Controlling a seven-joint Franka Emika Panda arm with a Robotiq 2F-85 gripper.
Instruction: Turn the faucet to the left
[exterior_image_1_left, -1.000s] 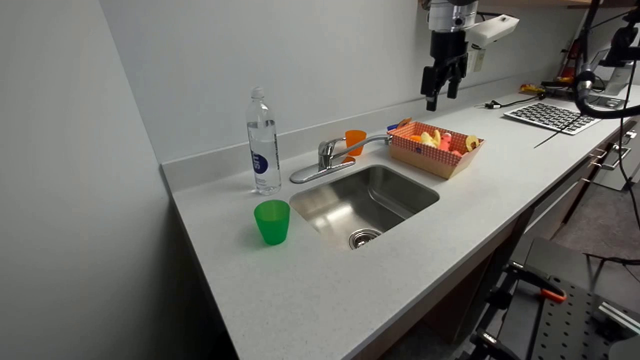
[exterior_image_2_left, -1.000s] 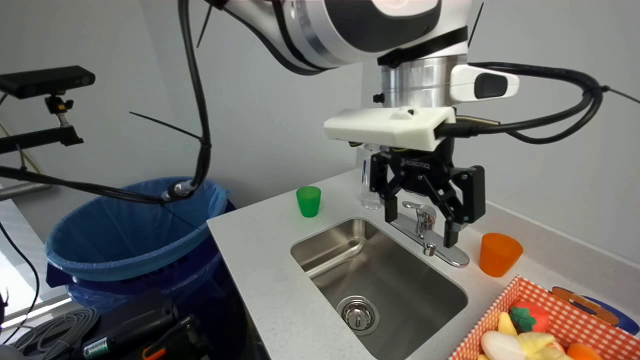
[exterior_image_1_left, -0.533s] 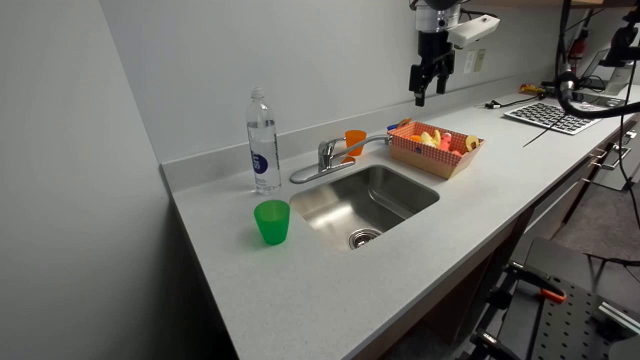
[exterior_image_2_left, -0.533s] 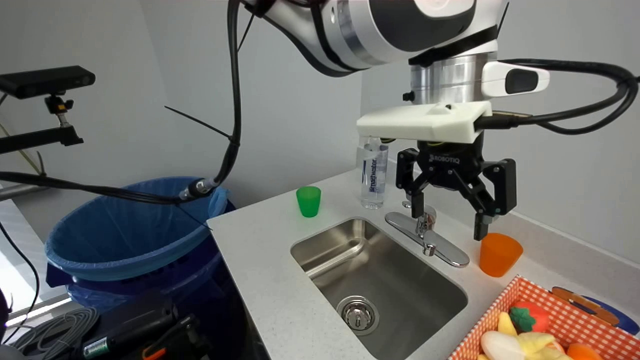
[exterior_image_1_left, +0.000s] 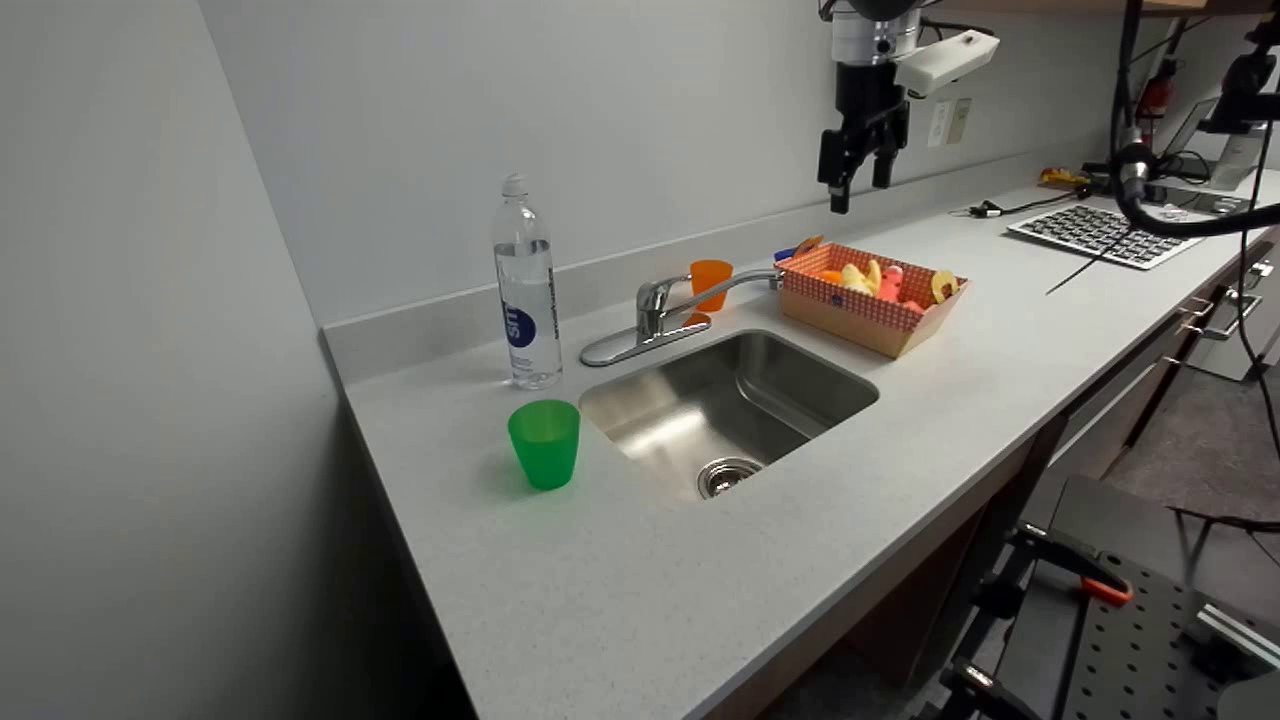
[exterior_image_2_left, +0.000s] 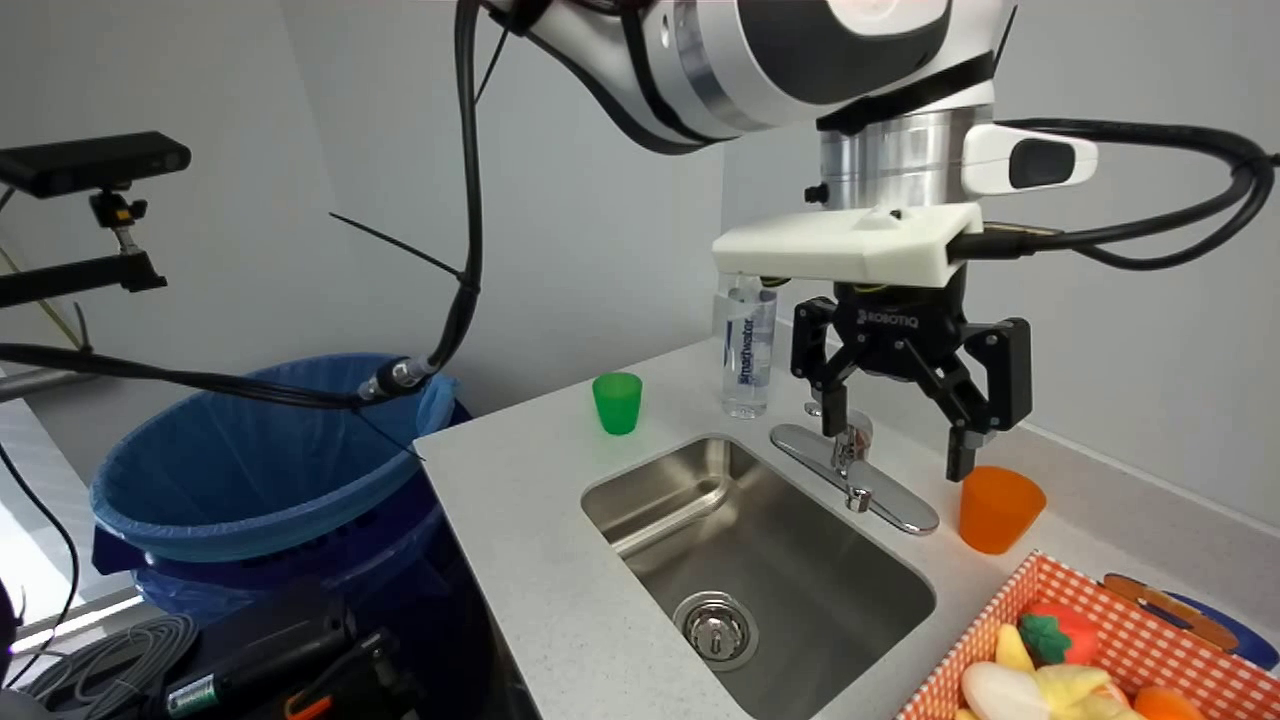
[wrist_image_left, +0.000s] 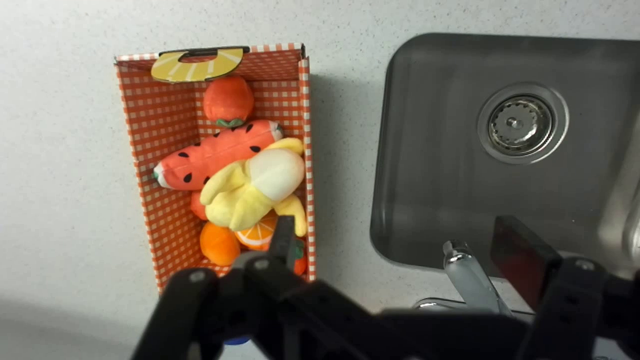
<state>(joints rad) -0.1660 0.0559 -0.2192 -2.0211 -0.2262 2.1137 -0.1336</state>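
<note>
The chrome faucet (exterior_image_1_left: 655, 312) stands behind the sink, its long spout reaching out from the base plate. In an exterior view its body (exterior_image_2_left: 856, 442) is partly covered by a gripper finger, with the spout tip over the sink edge. In the wrist view the spout (wrist_image_left: 469, 280) shows at the lower right between the fingers; the handle is hidden by the gripper. My gripper is open and empty, high above the counter behind the sink, apart from the faucet. It shows in an exterior view (exterior_image_2_left: 897, 440), in an exterior view (exterior_image_1_left: 861, 188) and in the wrist view (wrist_image_left: 395, 220).
A clear bottle (exterior_image_1_left: 528, 300) and a green cup (exterior_image_1_left: 546, 446) stand beside the steel sink (exterior_image_2_left: 790, 600). An orange cup (exterior_image_2_left: 1000, 510) stands by the faucet base. A checkered box (wrist_image_left: 308, 165) of toy fruit sits alongside the sink. A wall runs behind the counter.
Over the first half second my open gripper moved sideways, leftward in an exterior view and rightward in an exterior view. Since then it is nearly still. The faucet has not moved.
</note>
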